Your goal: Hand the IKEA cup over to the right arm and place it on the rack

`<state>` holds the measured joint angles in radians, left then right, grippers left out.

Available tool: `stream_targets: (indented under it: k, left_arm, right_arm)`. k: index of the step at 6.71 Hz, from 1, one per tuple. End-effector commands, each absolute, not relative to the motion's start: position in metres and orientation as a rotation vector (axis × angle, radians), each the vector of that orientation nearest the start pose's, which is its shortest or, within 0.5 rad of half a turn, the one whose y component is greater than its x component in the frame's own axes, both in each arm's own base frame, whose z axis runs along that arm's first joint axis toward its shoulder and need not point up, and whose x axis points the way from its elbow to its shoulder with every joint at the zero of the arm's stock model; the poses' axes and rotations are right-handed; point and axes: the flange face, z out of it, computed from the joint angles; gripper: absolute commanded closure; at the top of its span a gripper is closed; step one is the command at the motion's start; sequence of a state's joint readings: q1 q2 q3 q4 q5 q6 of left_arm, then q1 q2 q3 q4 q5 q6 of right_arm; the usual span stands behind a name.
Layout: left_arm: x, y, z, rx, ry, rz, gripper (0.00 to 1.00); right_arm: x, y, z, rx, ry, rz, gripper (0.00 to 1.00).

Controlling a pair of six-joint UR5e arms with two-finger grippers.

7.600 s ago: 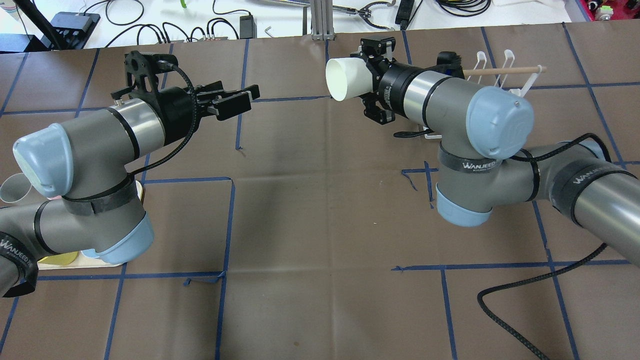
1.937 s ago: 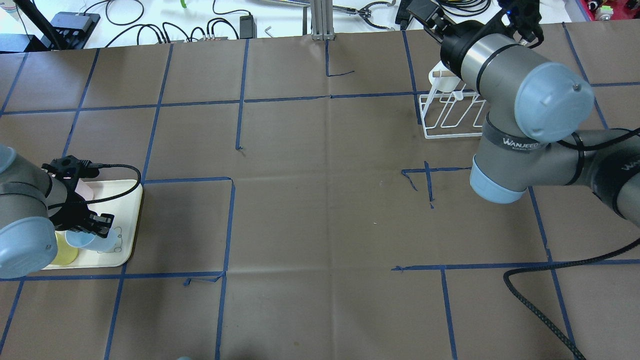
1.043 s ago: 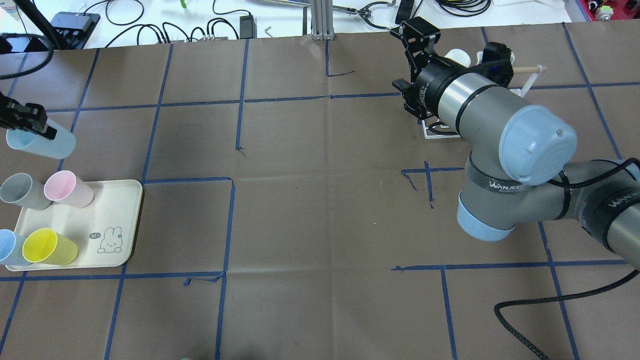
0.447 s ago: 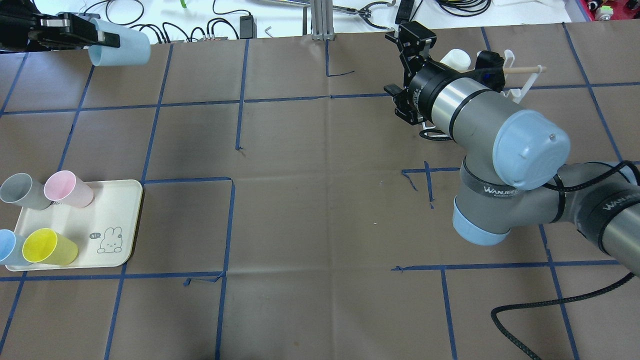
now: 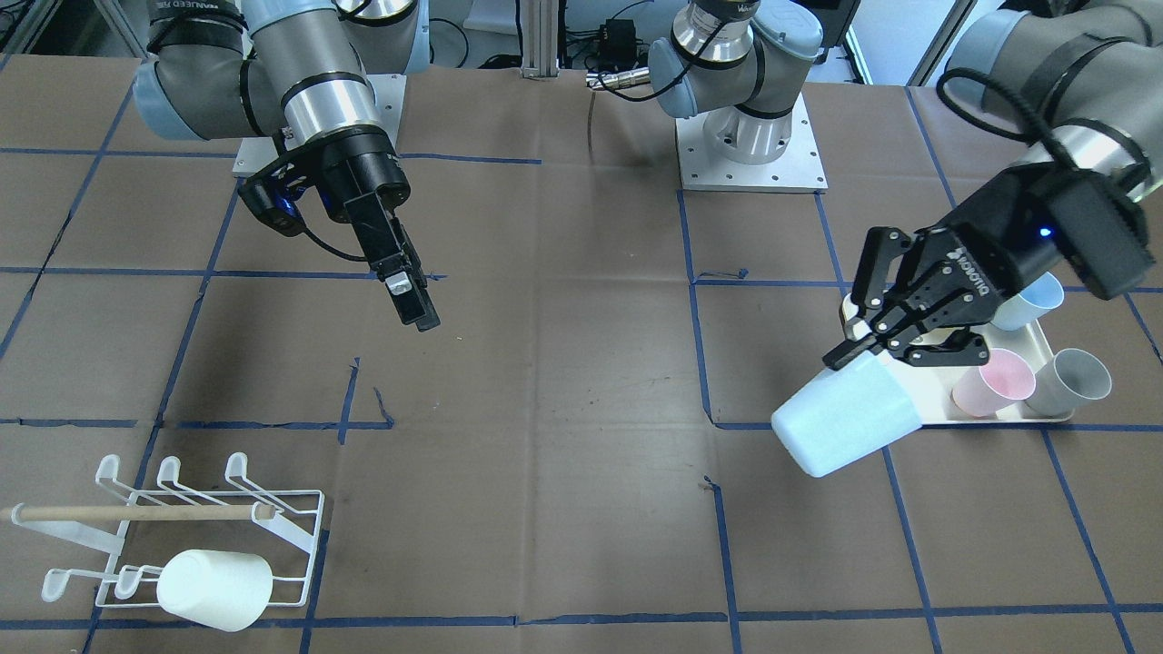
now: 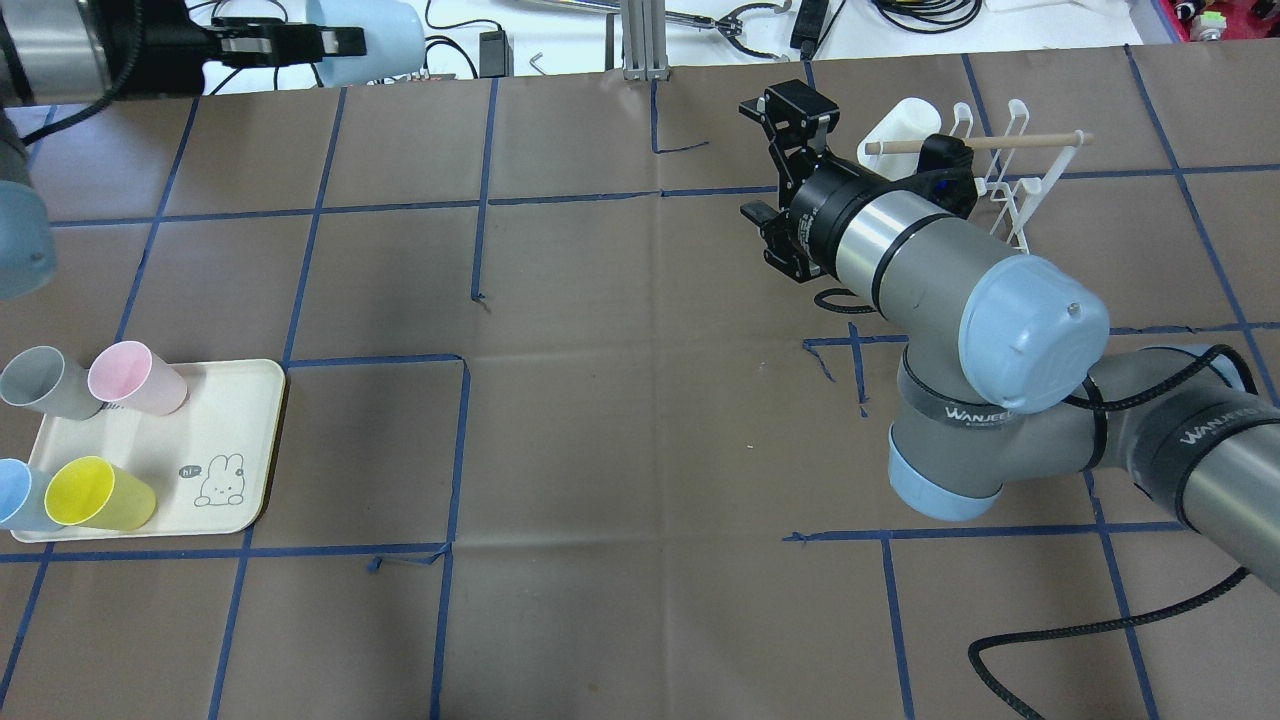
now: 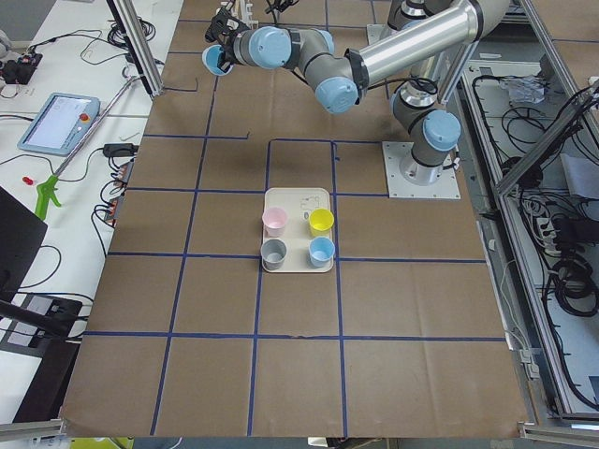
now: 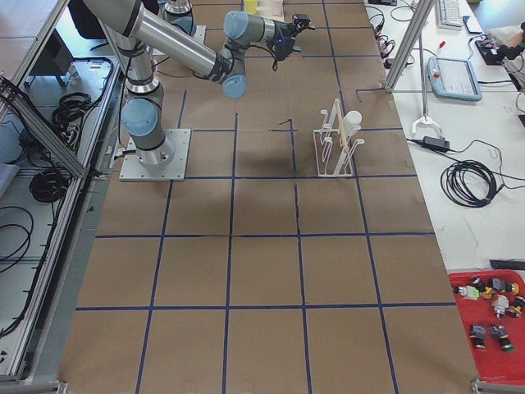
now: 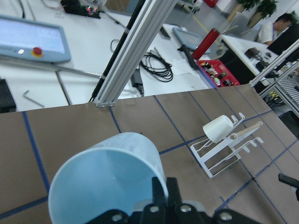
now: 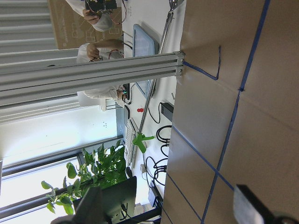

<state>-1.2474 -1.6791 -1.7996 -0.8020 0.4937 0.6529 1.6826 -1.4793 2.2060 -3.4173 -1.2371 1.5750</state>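
Exterior front-facing, near first: rack [image 5: 136, 513] already has a white cup [image 5: 213, 589] hung sideways on a prong. Blue cup [image 5: 845, 422] is in the air, clear of the tray [image 5: 936, 400]. Left gripper [image 5: 849, 356] pinches its rim, leaving the body exposed, presumably for the handover. Farther back, right gripper [image 5: 411, 300] is spread wide and empty, looks ready to receive.

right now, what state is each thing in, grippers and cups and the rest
left gripper, shut on the light blue cup, raised off the table
right gripper, open, empty
white cup, hung on its side on a rack prong
rack, standing on the table, other prongs bare
grey cup, pink cup, yellow cup, blue cup, upright on the tray
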Motion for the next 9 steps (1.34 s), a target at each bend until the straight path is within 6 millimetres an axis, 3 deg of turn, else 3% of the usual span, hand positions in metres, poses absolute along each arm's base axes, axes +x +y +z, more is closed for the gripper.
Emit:
stream_targets:
  k: [1, 3, 4, 6, 9]
  left_arm:
    - [-0.106, -0.540, 0.420, -0.832, -1.989, 1.140, 1.00]
    - [-0.137, -0.496, 0.382, -0.883, -1.935, 1.227, 1.00]
    - [-0.160, -0.477, 0.374, -0.829, -1.919, 1.229, 1.00]
    - [-0.169, -0.473, 0.358, -0.723, -1.850, 1.311, 1.00]
    - [-0.186, -0.464, 0.360, -0.701, -1.826, 1.276, 1.00]
  right_arm:
    - [0.222, -0.426, 0.364, 1.186, 1.667, -0.583, 0.00]
    - [0.222, -0.426, 0.365, 1.185, 1.666, -0.584, 0.00]
    - [0.222, -0.426, 0.365, 1.186, 1.665, -0.583, 0.00]
    - [0.224, -0.420, 0.376, 1.170, 1.654, -0.595, 0.00]
    - [0.247, -0.408, 0.376, 1.128, 1.683, -0.553, 0.00]
